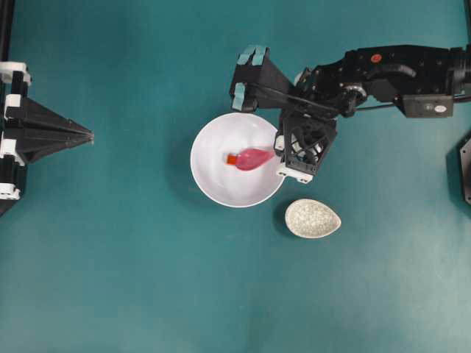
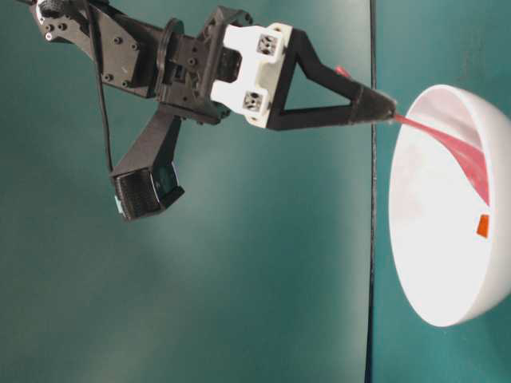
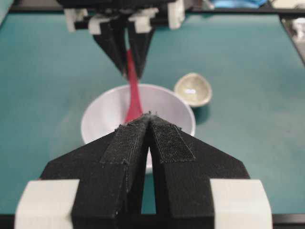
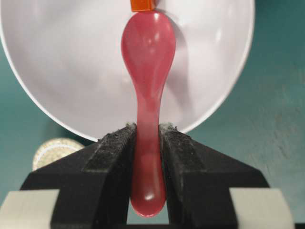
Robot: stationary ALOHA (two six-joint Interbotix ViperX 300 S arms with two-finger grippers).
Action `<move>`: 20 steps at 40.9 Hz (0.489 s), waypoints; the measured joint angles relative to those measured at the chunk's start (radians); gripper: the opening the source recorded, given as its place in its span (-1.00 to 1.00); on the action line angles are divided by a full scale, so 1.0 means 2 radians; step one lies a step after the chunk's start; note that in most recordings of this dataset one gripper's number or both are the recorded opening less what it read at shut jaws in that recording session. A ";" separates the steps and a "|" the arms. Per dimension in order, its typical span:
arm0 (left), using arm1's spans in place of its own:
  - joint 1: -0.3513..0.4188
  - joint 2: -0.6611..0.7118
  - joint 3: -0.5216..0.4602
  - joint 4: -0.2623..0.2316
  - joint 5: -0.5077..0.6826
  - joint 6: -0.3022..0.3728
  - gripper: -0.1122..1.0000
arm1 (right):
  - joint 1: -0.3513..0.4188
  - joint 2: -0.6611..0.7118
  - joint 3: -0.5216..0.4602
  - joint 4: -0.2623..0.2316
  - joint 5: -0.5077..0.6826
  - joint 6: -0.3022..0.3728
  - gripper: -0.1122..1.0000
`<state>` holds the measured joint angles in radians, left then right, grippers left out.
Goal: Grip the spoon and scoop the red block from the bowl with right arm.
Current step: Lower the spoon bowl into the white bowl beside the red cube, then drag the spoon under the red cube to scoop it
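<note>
Right arm fingers: clamped on spoon handle; red block touching spoon tip, dead ahead along its axis.

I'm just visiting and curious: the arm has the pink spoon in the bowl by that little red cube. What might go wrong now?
The spoon tip sits at the edge of the red block, so it may push the block along the white bowl instead of sliding under it. The right gripper pinches only the smooth handle, so the spoon might twist or slip. Pressing down could shift the bowl.
</note>
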<state>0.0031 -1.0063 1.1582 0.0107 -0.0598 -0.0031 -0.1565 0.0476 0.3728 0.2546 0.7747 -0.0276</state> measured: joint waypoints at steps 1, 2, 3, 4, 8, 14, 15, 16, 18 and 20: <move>0.000 0.000 0.000 0.001 0.001 0.000 -0.80 | 0.002 0.001 0.001 -0.001 -0.004 0.000 -0.36; 0.000 0.000 0.000 0.000 0.000 0.000 -0.80 | 0.003 0.002 0.001 -0.001 -0.007 0.000 -0.36; 0.000 0.000 0.000 0.001 0.000 0.000 -0.80 | 0.005 0.002 0.001 -0.001 -0.009 0.000 -0.36; 0.000 0.000 0.000 0.000 0.001 0.000 -0.80 | 0.005 0.003 0.001 -0.001 -0.013 0.000 -0.36; 0.000 0.000 0.000 0.001 0.000 0.000 -0.80 | 0.006 0.005 0.001 -0.001 -0.022 -0.001 -0.36; 0.000 0.000 0.000 0.001 0.000 0.000 -0.80 | 0.006 0.008 0.001 -0.002 -0.038 -0.001 -0.36; 0.000 0.000 0.000 0.001 0.000 0.000 -0.80 | 0.006 0.008 0.001 -0.002 -0.041 -0.001 -0.36; 0.000 0.000 -0.001 0.001 0.000 0.000 -0.80 | 0.006 0.007 0.001 -0.002 -0.044 0.000 -0.36; 0.000 0.000 0.000 0.000 0.000 0.000 -0.80 | 0.006 0.008 0.001 -0.002 -0.050 0.000 -0.36; 0.000 0.000 0.000 0.000 0.000 0.000 -0.80 | 0.006 0.008 0.001 -0.002 -0.055 0.000 -0.36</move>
<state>0.0031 -1.0063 1.1582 0.0107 -0.0598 -0.0031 -0.1442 0.0629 0.3743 0.2500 0.6642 -0.0276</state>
